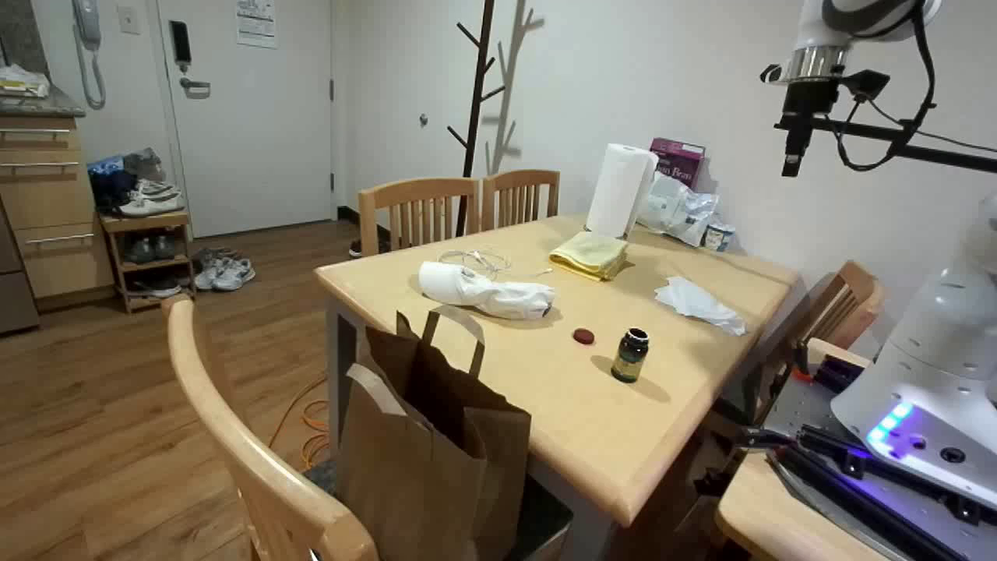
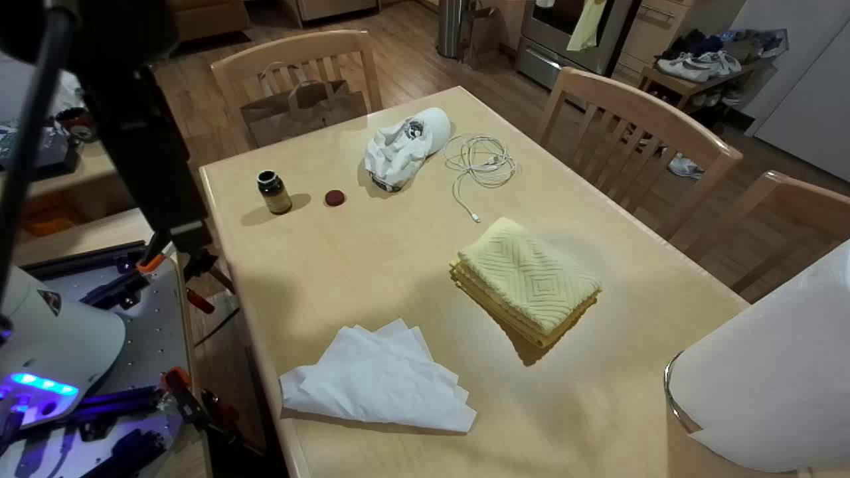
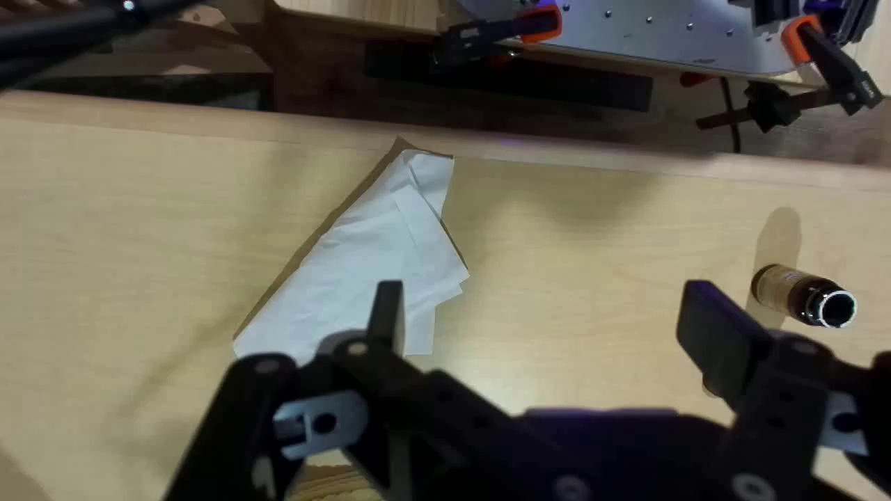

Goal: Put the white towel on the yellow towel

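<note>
The white towel (image 2: 385, 382) is a thin folded sheet lying fanned out near the table's robot-side edge. It also shows in an exterior view (image 1: 701, 304) and in the wrist view (image 3: 369, 257). The yellow towel (image 2: 531, 279) is folded in a thick stack near the table's middle. It also shows in an exterior view (image 1: 590, 254), and only a sliver of it (image 3: 334, 483) shows at the bottom of the wrist view. My gripper (image 3: 543, 299) is open and empty, high above the table. In the wrist view, its left finger overlaps the white towel without touching it.
A dark open bottle (image 2: 274, 192) and a red cap (image 2: 335, 197) stand on the table. A white wrapped item (image 2: 405, 149), a coiled cable (image 2: 481, 162) and a paper towel roll (image 1: 619, 191) are also there. Chairs (image 1: 420, 210) and a paper bag (image 1: 436, 460) surround the table.
</note>
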